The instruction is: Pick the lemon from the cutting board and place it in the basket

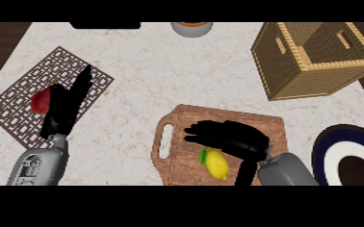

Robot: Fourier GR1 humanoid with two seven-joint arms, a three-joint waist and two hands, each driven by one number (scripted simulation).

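Lemon (pixel 216 164), a small yellow oval fruit with a green tip, lies on the brown wooden cutting board (pixel 213 118), toward the board's near edge, just below the right hand (pixel 229 138). As I judge it, the main risk is that the rounded fruit rolls off sideways if the fingers come down on one end instead of straddling it, or gets nudged over the board's near edge. The carry then has to cross the worktop up and to the right, where a low pass could catch the basket's wall.

That black right hand hangs above the board with its fingers bent and pointing left, the thumb reaching down beside the lemon; whether it touches the fruit I cannot tell, and it does not clamp anything. The open-topped woven wicker basket (pixel 288 69) stands well apart at the upper right of the pale marble worktop (pixel 177 72).

The left hand (pixel 65 108) rests with straight fingers over a brown lattice placemat (pixel 43 77), beside a dark red fruit (pixel 40 102).
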